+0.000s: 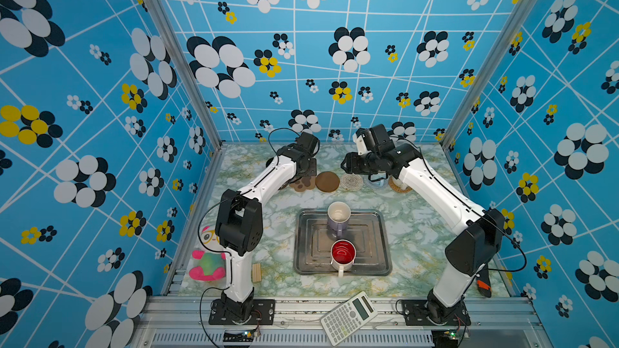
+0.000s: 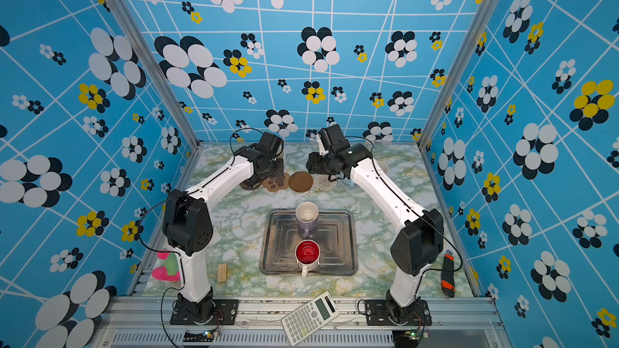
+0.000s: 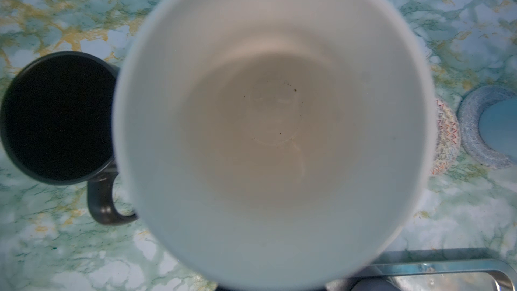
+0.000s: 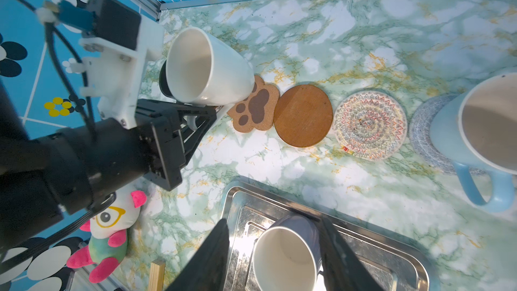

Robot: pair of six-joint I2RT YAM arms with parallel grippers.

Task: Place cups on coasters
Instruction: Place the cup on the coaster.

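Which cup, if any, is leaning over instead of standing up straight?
None: the plain white cup in the left gripper is upright beside the paw-print coaster, and the black cup, lavender cup, red-inside cup and light blue cup stand upright.

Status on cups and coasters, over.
Left gripper shut on white mug, by its handle, at paw coaster. Right gripper open, empty. Lavender mug, red-inside mug in tray. Black mug close beside white mug.

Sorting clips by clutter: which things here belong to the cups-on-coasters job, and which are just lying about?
Job: white mug, black mug, light blue mug, lavender mug, red-lined mug, half-hidden pale mug; paw-print coaster, brown disc coaster, cream crocheted coaster, grey-blue coaster, rattan coaster.

Lying about: plush toy, calculator, wooden block, utility knife, metal tray (only holds two mugs).
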